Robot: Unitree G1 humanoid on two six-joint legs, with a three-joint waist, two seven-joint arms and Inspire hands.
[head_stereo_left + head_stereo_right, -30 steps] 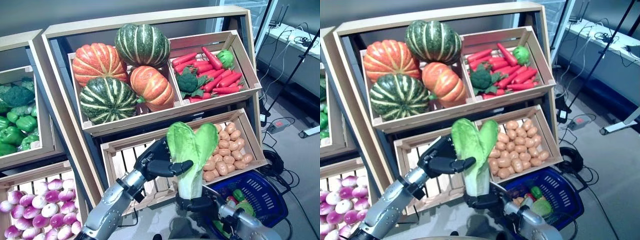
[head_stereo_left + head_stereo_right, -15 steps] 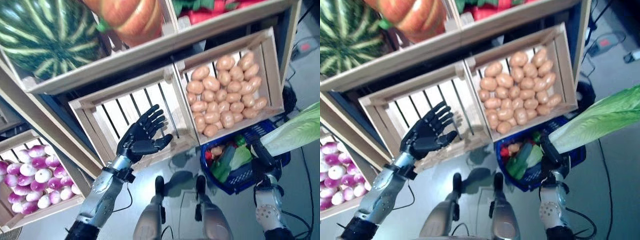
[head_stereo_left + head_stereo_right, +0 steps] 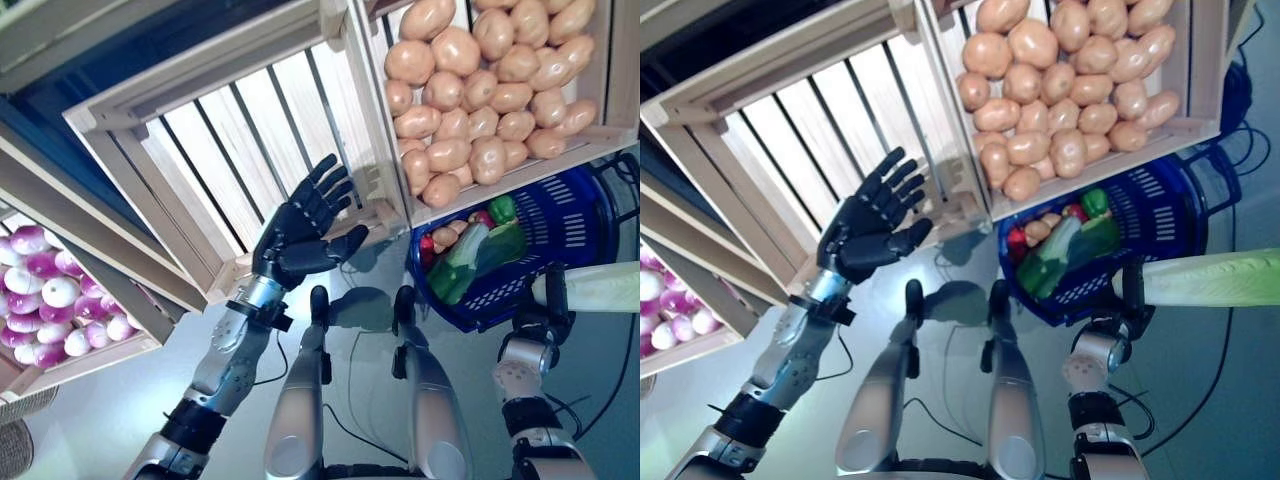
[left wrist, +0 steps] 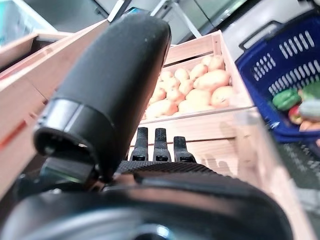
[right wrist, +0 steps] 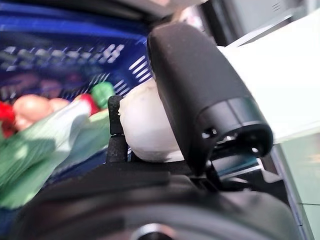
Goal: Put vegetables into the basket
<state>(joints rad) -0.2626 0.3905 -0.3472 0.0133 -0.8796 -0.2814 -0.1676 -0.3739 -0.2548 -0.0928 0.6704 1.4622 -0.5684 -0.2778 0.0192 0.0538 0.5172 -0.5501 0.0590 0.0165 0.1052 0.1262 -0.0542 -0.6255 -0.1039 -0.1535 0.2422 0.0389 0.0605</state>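
Vegetables are mostly sorted by crate: the slatted wooden crate (image 3: 230, 140) to the upper left of the blue plastic basket (image 3: 560, 225) holds nothing visible, while the wooden crate of brown potatoes (image 3: 480, 90) sits directly above the basket, touching its far rim in these views. The basket already holds green and red vegetables (image 3: 470, 250). The pale green leafy cabbage stalk (image 3: 1210, 278) lies level just beside the basket's near edge, its white base clenched in the right hand (image 3: 1127, 292), whose fingers wrap it. This looks like the carrying step; the next move calls for swinging the stalk over the basket and letting go. The left hand (image 3: 300, 225) hangs released, fingers spread, before the slatted crate.
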